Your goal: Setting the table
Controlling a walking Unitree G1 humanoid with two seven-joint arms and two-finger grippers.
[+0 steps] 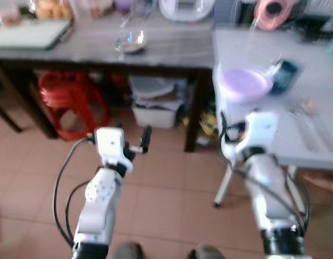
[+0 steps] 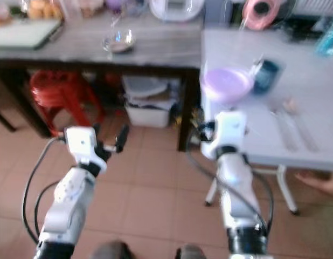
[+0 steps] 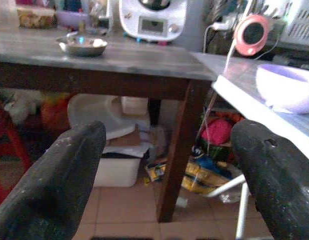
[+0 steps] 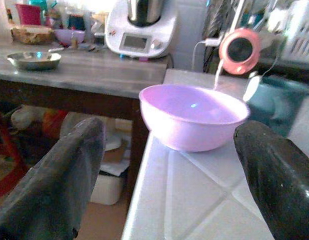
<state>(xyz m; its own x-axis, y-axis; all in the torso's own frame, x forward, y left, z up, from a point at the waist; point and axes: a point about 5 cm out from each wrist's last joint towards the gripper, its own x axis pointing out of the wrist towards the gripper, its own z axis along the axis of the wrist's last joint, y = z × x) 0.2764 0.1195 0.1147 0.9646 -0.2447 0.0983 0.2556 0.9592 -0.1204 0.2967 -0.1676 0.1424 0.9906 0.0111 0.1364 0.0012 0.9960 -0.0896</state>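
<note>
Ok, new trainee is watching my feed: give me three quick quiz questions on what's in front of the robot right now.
1. True or false: the lilac bowl stands on the white table, near its edge.
2. Which claw faces that bowl directly? A) left claw B) right claw
3. Fill in: the steel dish rests on the ____ wooden counter.

Key: 1 true. 2 B; its fingers are spread wide with nothing between them, as are the left claw's. 3 dark.
</note>
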